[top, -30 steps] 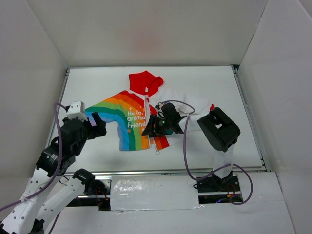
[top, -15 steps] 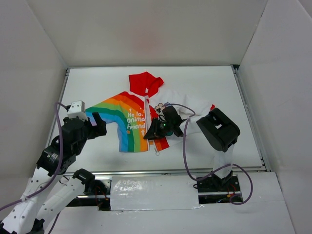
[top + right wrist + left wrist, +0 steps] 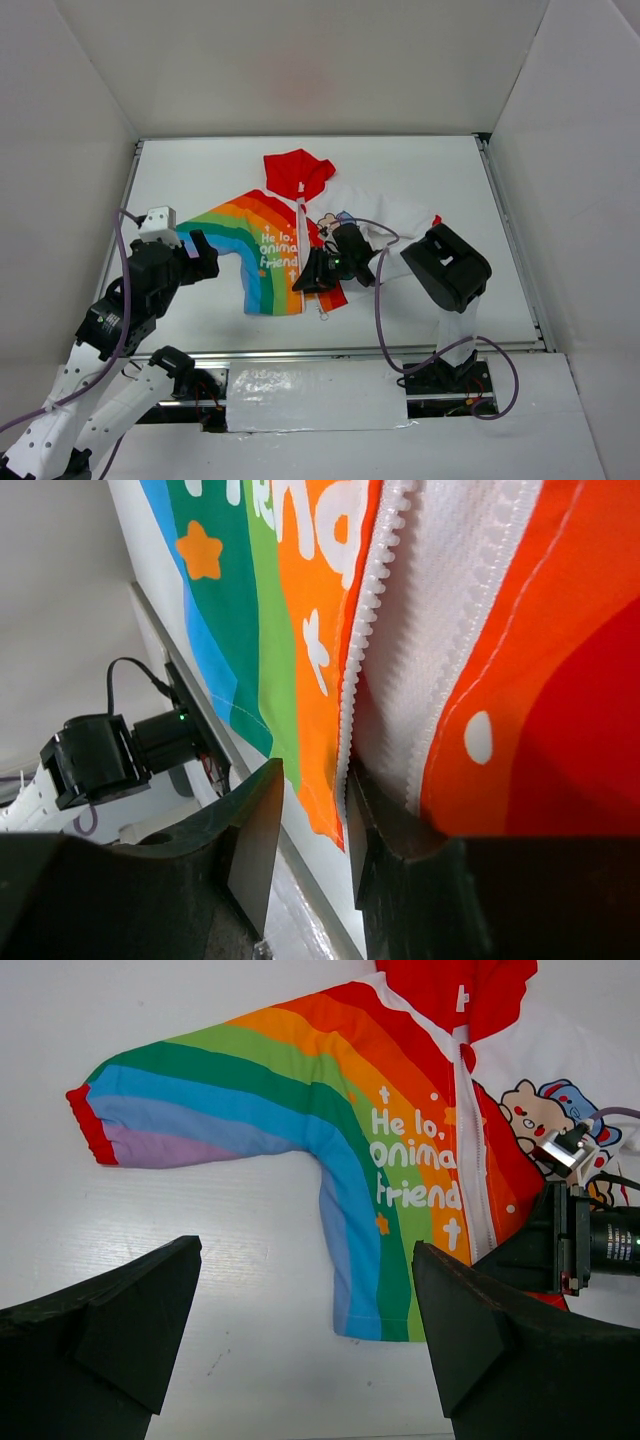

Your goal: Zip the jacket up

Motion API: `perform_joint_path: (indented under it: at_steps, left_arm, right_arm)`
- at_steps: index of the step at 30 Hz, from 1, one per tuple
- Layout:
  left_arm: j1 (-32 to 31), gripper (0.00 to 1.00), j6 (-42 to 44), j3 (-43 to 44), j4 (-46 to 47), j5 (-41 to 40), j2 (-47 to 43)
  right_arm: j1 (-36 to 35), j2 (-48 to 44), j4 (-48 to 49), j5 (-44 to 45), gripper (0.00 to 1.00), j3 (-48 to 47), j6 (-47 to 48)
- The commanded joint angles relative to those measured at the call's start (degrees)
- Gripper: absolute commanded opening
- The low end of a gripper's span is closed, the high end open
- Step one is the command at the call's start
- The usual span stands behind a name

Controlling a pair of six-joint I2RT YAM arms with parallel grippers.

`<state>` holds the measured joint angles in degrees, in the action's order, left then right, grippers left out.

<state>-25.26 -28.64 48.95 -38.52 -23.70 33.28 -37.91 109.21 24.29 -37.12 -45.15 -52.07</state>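
While jacket point(image 3: 290, 240) lies unzipped | left gripper point(image 3: 305, 1335) wide | right gripper point(image 3: 305, 825) closing around zipper point(image 3: 365, 670)

Bare table point(image 3: 180, 170) lies left of and beyond the jacket point(image 3: 265, 250). The right gripper point(image 3: 312, 275) and its purple cable point(image 3: 380, 300) crowd the jacket's zipper edge.

The jacket point(image 3: 400, 1150) reads — white letters — "He lo, onimal friend".

Soft matt cloth jacket point(image 3: 285, 250), white toothed plastic-looking zipper point(image 3: 365, 670).
Gripper fingers point(image 3: 100, 1330) matt black plastic; table point(image 3: 420, 170) smooth white.
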Motion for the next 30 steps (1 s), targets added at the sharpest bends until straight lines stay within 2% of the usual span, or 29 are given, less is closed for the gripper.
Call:
perform_joint_path:
  at_steps: [1, 6, 7, 9, 10, 12, 15, 17, 21, 27, 30]
  left_arm:
    - [0.29, 0.99, 0.78, -0.26, 2.40, 0.32, -0.06]
    - [0.29, 0.99, 0.61, -0.34, 2.40, 0.24, -0.49]
    - [0.29, 0.99, 0.69, -0.26, 2.31, 0.24, -0.49]
    - [0.38, 0.99, 0.61, -0.26, 2.40, 0.24, -0.49]
    - [0.30, 0.99, 0.61, -0.26, 2.40, 0.50, -0.41]
    - [0.29, 0.99, -0.01, -0.08, 2.23, 0.85, -0.32]
    - [0.29, 0.99, -2.99, 0.27, 2.48, 6.54, -0.76]
    - [0.29, 0.99, -6.75, -2.53, 4.67, 14.86, -1.89]
    - [0.29, 0.99, -12.66, -9.55, 10.56, 25.62, -1.81]
    - [0.29, 0.99, -19.86, -19.92, 22.77, 41.78, -3.39]
    - [0.21, 0.97, -21.72, -24.14, 28.75, 46.27, -4.27]
  right_arm:
    - [-0.94, -0.66, 3.12, -0.67, 0.37, 1.72, -0.40]
    - [-1.46, -0.49, 5.32, -0.58, 0.30, 2.96, -1.54]
    - [-1.46, -0.31, 6.11, -0.84, 0.18, 3.39, -2.24]
    - [-1.46, 0.39, 8.47, -1.63, 0.02, 3.57, -3.38]
    - [-1.64, 0.57, 9.62, -2.16, 0.00, 3.57, -4.60]
    - [-1.64, 0.31, 13.75, -3.56, 0.00, 3.84, -6.45]
    - [-1.46, -3.10, 15.78, -3.66, 0.00, 2.97, -8.48]
    - [-1.46, -5.57, 14.65, -3.48, 0.00, 1.82, -8.57]
    - [-1.47, -11.28, 11.75, -3.31, 0.00, -1.78, -8.92]
    - [-1.46, -11.65, 13.40, -5.41, 0.00, -4.51, -10.58]
    - [-1.64, -10.77, 17.80, -7.08, 0.00, -3.64, -12.61]
